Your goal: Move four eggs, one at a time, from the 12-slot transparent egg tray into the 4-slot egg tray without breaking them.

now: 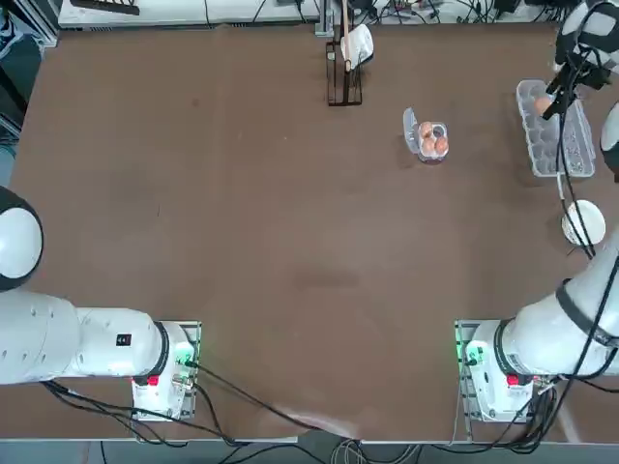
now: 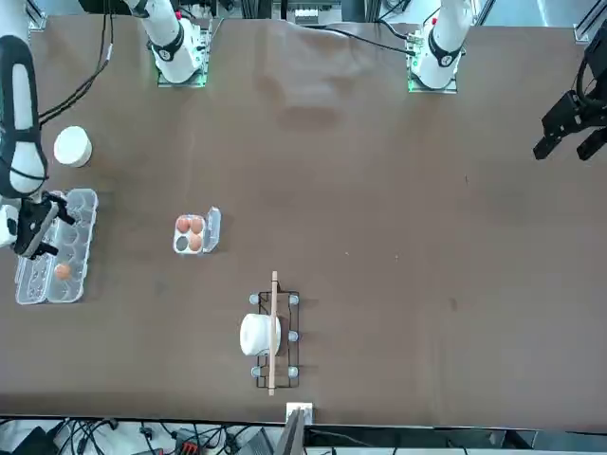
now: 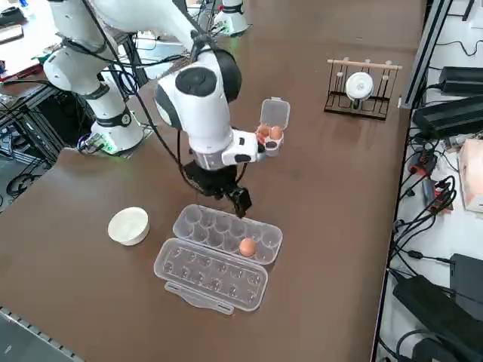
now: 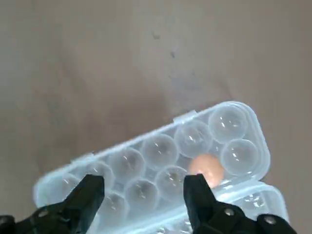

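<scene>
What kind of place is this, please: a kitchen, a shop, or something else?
Probably a robotics lab, not a kitchen. Two white robot arms are bolted to a bare brown table, loose cables and power bricks lie beside it, and the open right gripper hovers over a long clear plastic egg carton.

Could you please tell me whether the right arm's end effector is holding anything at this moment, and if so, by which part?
Nothing is held: the right end effector hangs open and empty above the 12-slot tray, clear of its last egg.
</scene>
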